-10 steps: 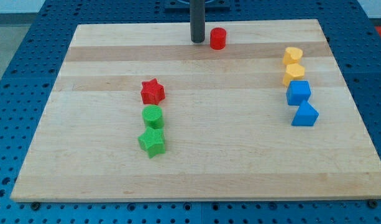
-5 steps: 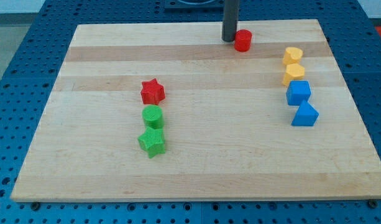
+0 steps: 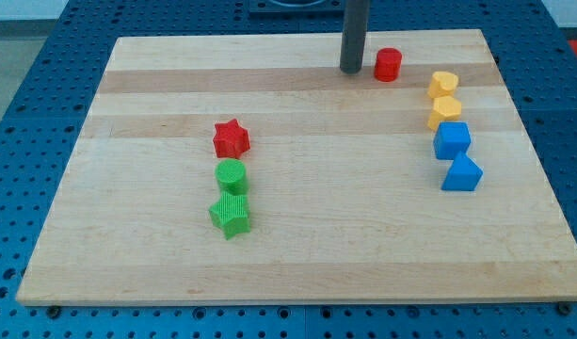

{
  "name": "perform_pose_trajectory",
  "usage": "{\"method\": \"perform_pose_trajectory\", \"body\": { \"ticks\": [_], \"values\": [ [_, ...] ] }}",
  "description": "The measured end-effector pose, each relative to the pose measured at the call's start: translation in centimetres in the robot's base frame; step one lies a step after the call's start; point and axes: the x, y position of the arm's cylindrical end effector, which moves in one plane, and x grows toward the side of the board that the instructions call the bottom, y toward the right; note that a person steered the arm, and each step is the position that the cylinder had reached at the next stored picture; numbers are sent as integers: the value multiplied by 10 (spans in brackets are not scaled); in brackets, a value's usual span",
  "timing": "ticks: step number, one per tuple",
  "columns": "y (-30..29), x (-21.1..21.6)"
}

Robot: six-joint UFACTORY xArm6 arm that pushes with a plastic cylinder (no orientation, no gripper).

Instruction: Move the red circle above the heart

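Now then, the red circle (image 3: 388,64) sits close to the board's (image 3: 297,254) top edge, right of centre, and it is nearly there. Its target is the spot just above the upper yellow block (image 3: 443,84), which looks to be the heart, though the shape is hard to read at this size. That block heads a column along the right side: a second yellow block (image 3: 444,111) touching it below, then a blue block (image 3: 452,139) and another blue block (image 3: 461,173).

By my reckoning most of the run is done. What is left is a short push toward the right edge, so the circle ends over the heart rather than up and to its left as it stands now.

As for a claw, there is none on this arm, so nothing opens, shuts or holds anything. It ends in a plain dark rod, and the tip (image 3: 351,70) stands just beside the circle on its left, with a sliver of bare wood between them, so apparently not touching.

Over on the left half, well apart from the action, a red star (image 3: 232,138), a green circle (image 3: 231,175) and a green star (image 3: 231,216) line up toward the bottom edge.
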Motion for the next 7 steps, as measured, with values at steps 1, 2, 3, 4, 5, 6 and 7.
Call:
{"method": "perform_pose_trajectory", "body": {
  "ticks": [1, 2, 3, 4, 5, 6, 7],
  "values": [
    [0, 12],
    [5, 8],
    [12, 0],
    [21, -15],
    [24, -15],
    [34, -15],
    [47, -15]
  ]
}}
